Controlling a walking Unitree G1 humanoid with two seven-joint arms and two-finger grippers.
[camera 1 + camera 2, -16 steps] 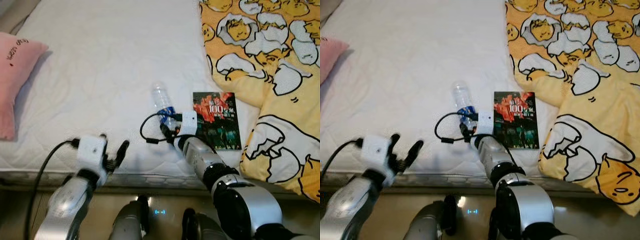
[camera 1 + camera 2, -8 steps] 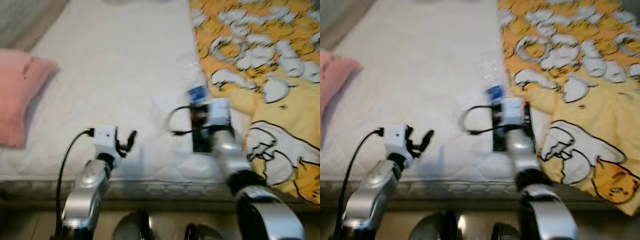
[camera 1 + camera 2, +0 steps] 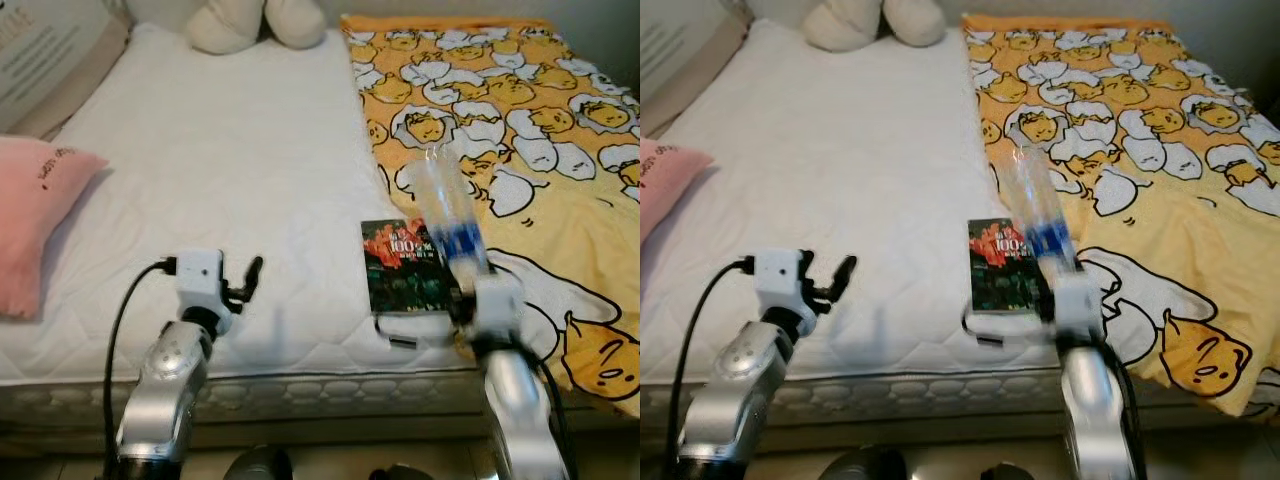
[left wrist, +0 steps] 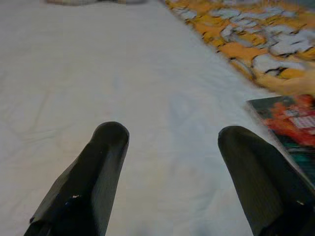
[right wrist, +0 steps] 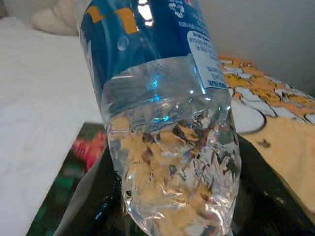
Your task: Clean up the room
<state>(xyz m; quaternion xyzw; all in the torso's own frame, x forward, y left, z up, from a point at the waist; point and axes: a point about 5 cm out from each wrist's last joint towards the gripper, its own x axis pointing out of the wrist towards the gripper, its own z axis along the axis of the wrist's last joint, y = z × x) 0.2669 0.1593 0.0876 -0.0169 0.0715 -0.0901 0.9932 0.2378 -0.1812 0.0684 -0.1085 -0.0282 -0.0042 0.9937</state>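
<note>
The right gripper (image 3: 472,295) holds a clear plastic bottle (image 3: 446,215) by its lower end, lifted above the bed (image 3: 230,170) and leaning up and away from the robot. The bottle is thin and crumpled, with many dents that catch the light, and it has a blue label (image 5: 147,34) around its middle. I cannot tell if there is any liquid inside. In the right wrist view the black fingers (image 5: 93,191) press on both sides of the wrinkled plastic.

Just beside the bottle, a flat book (image 3: 402,267) with a dark green and red glossy cover lies on the white quilted mattress, near the front edge of the bed. Its right side is next to a soft yellow blanket (image 3: 520,140) printed with egg figures, which covers the right half of the bed.

The left gripper (image 3: 243,282) hovers low over the mattress with its two long black fingers (image 4: 93,172) spread wide and nothing between them. A pink cushion (image 3: 30,220) lies at the left edge, and a cream plush toy (image 3: 245,22) sits at the head of the bed.
</note>
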